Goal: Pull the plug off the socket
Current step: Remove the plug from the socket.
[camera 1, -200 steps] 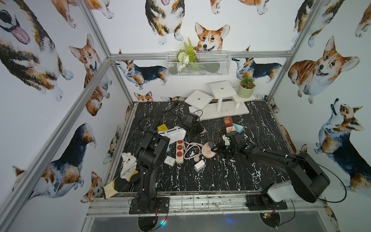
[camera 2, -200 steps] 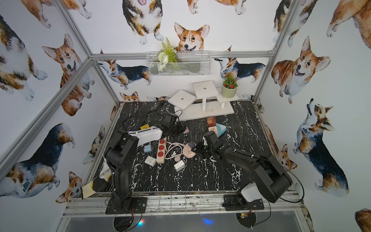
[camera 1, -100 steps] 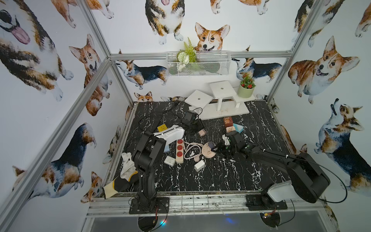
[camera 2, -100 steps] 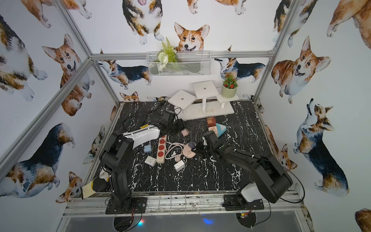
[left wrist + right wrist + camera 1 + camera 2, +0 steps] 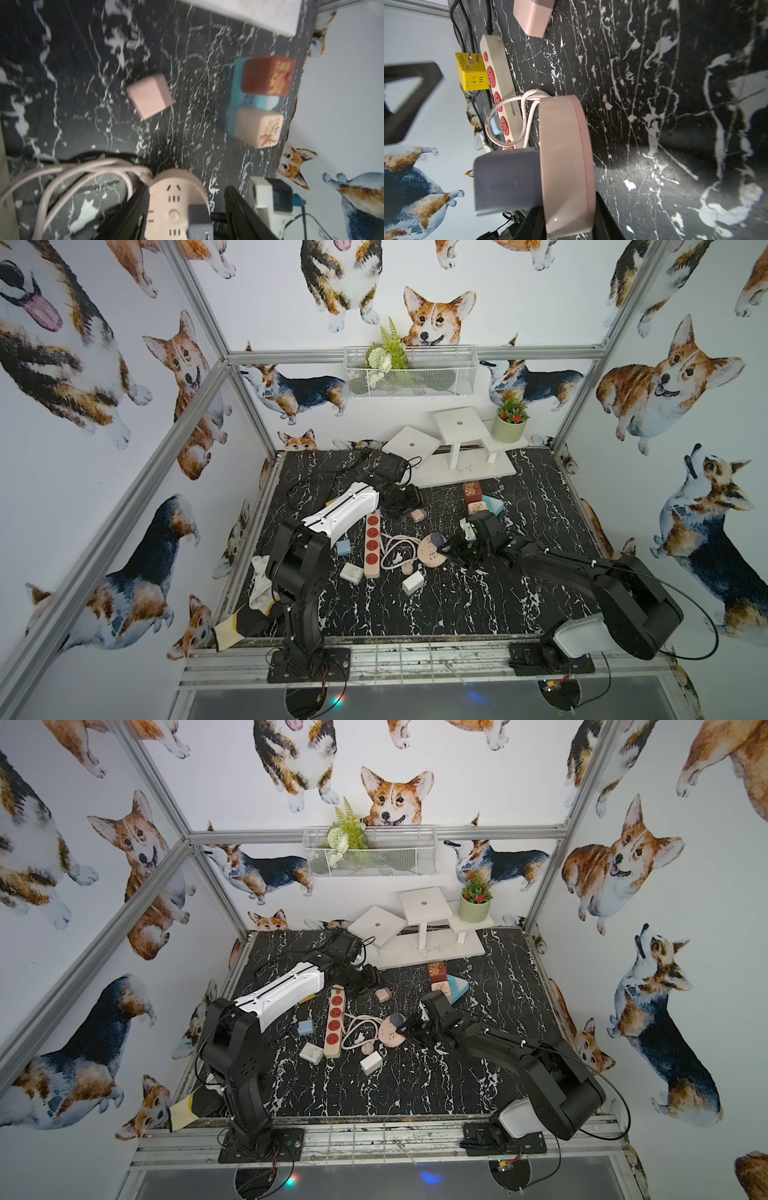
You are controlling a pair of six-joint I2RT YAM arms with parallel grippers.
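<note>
Black fingers of the right gripper (image 5: 569,220) are clenched on the rim of the round pink socket (image 5: 564,145). The grey plug (image 5: 506,180) is seated in the socket's face, just beside those fingertips. Farther off, the left gripper (image 5: 187,188) is spread and empty, and a loose pink adapter (image 5: 149,95) is seen lying near it

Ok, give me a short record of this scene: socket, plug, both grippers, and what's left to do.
socket: round pink socket, gripped at its rim
plug: grey plug, seated in the socket
right gripper: shut on the socket
left gripper: open, empty
loose item: pink cube plug, lying on the table
left to do: pull grey plug out
</note>
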